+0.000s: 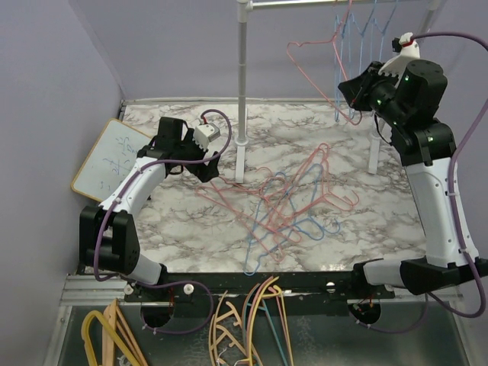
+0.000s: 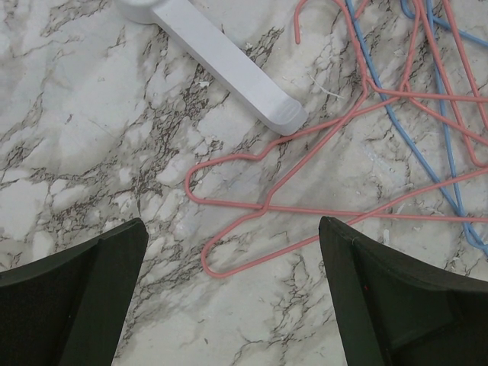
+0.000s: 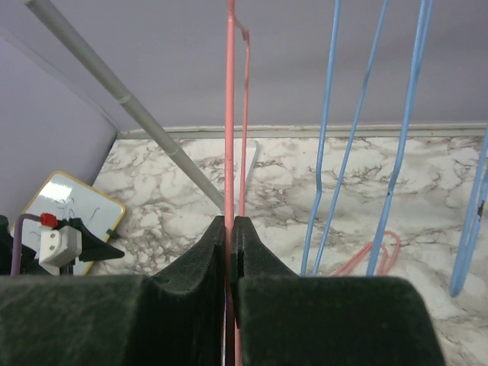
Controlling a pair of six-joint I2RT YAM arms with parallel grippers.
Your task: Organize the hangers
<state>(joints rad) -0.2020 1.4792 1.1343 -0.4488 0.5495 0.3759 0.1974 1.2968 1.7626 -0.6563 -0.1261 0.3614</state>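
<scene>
Plain lavender walls point(image 1: 168, 46) close in a grey-veined white marble table point(image 1: 175, 229), where a white rack point(image 1: 242, 76) stands on flat feet near the back and a yellow-framed whiteboard point(image 1: 110, 158) sits at the left edge, all evenly lit.

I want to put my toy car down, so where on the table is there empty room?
The front-left marble, between the left arm and the hanger pile, is bare. So is the strip between the pile and the right arm. The middle is crowded with tangled hangers.
</scene>
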